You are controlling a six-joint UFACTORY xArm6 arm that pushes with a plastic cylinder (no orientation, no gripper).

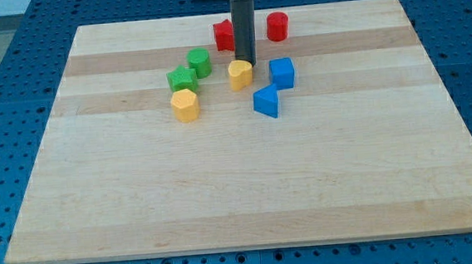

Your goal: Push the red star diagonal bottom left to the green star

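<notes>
The red star (224, 35) lies near the view's top, partly hidden behind my rod. The green star (181, 77) lies to its lower left, touching a green cylinder (199, 62). My tip (244, 63) stands just below and right of the red star, right at the top edge of a yellow heart block (240, 74). The red star is up and to the right of the green star.
A red cylinder (276, 26) stands right of the rod. A yellow hexagon block (185, 105) lies just below the green star. A blue cube (282, 73) and a blue wedge (266, 101) lie right of the yellow heart. The wooden board (241, 198) sits on a blue pegboard.
</notes>
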